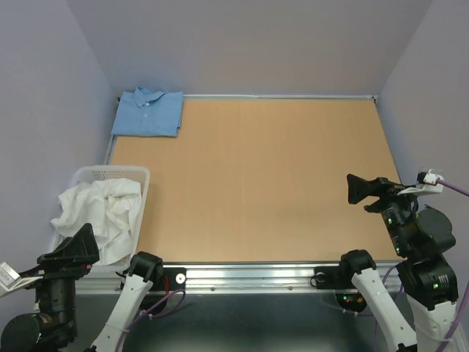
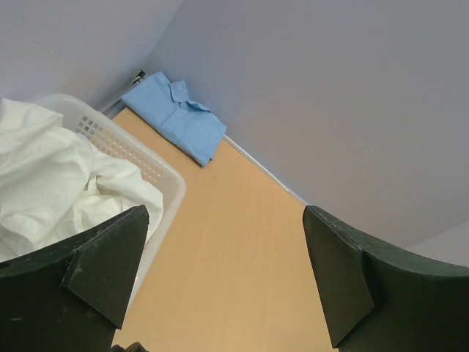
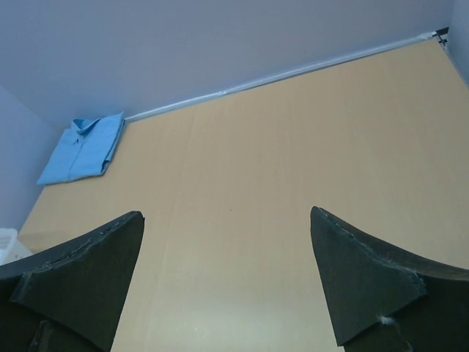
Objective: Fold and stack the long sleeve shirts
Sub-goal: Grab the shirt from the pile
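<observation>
Left gripper (image 2: 227, 271), right gripper (image 3: 227, 275): both spread wide, empty. Blue shirt (image 1: 149, 112): folded, collar toward far wall. White shirt (image 1: 99, 209): crumpled in basket (image 1: 110, 170).

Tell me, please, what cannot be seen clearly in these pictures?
- White shirt: crumpled in the basket; collar and sleeves indistinguishable; top view, left claw covers its near part.
- Blue shirt: folded, sleeves hidden underneath in every view.
- Basket: right wrist view, cut off by left edge.

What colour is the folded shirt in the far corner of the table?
Light blue; the folded shirt shows best in the top external view.
</observation>
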Controlling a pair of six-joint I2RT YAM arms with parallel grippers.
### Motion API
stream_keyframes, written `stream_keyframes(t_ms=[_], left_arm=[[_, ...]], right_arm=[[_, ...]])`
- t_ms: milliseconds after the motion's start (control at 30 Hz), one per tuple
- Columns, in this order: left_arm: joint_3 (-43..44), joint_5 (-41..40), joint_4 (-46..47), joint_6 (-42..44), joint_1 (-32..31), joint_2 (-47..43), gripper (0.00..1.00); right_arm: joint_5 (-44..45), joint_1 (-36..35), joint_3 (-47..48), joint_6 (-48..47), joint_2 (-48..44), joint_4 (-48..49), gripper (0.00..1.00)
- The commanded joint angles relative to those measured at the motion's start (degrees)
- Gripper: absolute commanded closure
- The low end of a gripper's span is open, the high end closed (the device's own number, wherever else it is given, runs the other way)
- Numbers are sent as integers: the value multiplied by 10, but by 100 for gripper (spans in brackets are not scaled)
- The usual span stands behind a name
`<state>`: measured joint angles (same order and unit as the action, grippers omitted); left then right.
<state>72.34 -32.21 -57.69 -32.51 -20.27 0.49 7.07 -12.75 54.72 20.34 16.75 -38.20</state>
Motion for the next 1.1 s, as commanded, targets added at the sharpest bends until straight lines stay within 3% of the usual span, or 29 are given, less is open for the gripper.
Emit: stream_keyframes(t_ms=[0, 233, 467, 733, 867, 933, 1067], left_arm=[[-8, -12, 16, -9, -2, -76, 1], [-33, 5, 29, -19, -2, -57, 1], [-84, 73, 73, -41, -2, 35, 1], [-192, 201, 172, -69, -2, 270, 1], [-216, 185, 231, -63, 3, 395, 1], [-205, 176, 256, -47, 27, 469, 1], [-177, 223, 282, 8, 182, 557, 1]], right_arm=[[-2, 2, 28, -12, 5, 8, 0], [-21, 2, 36, -14, 22, 7, 0], [-66, 2, 64, -6, 134, -26, 0], [-150, 2, 95, 20, 316, -112, 0], [-180, 2, 75, 8, 357, -110, 0], [-189, 3, 70, 5, 368, -110, 0], [-217, 3, 61, 0, 386, -113, 0]])
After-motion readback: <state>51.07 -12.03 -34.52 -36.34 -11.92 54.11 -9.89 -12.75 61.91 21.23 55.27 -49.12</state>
